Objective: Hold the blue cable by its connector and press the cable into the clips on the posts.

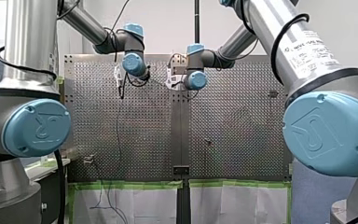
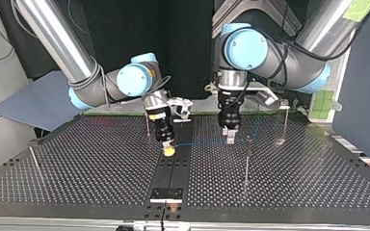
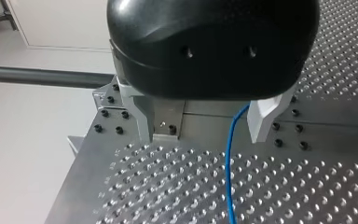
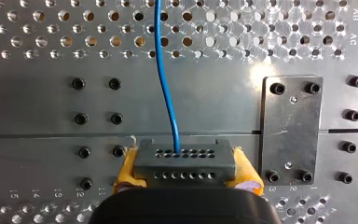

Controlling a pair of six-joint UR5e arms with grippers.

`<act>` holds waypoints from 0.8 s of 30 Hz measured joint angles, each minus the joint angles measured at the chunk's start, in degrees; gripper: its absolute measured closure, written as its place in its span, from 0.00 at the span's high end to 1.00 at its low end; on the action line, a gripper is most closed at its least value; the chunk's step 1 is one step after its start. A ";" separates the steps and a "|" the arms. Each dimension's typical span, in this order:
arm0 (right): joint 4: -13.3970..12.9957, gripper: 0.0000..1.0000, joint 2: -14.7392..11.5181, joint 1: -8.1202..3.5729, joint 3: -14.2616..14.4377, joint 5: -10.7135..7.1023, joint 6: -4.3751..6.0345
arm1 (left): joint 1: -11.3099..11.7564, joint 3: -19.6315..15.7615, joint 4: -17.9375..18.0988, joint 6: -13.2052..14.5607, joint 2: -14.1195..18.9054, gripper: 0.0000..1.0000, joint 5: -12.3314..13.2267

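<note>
right gripper point(image 4: 187, 170): yellow pads point(image 4: 127, 169) clamped on dark grey multi-hole connector block point(image 4: 186, 158) | thin blue cable point(image 4: 159, 46): leaves connector block over perforated metal desk point(image 4: 51, 51) | left gripper point(image 3: 203, 135): metal fingers point(image 3: 144, 121) apart, cable between them, nearer one finger

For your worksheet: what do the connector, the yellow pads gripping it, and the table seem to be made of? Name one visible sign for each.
The connector is likely moulded plastic: matte dark grey, with neat rows of small holes. The pads are probably soft rubber or foam: yellow, with rough, frayed edges. The table is metal, seemingly brushed aluminium: a grey sheen and drilled holes.
</note>
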 joint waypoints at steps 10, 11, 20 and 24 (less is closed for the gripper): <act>-0.17 0.00 0.04 -0.08 -0.04 0.07 0.01 | -2.01 5.30 0.13 -0.08 -4.57 0.98 -5.53; -0.19 0.00 0.04 -0.11 -0.03 0.07 0.02 | -1.87 5.59 0.11 -0.08 -4.76 0.98 -6.06; -0.20 0.00 0.04 -0.25 -0.02 0.01 0.03 | -0.21 6.21 -0.05 0.06 -6.95 0.98 -7.90; -0.24 0.00 0.04 -0.27 -0.05 0.04 0.02 | 0.39 6.22 0.42 0.09 -7.12 0.98 -7.11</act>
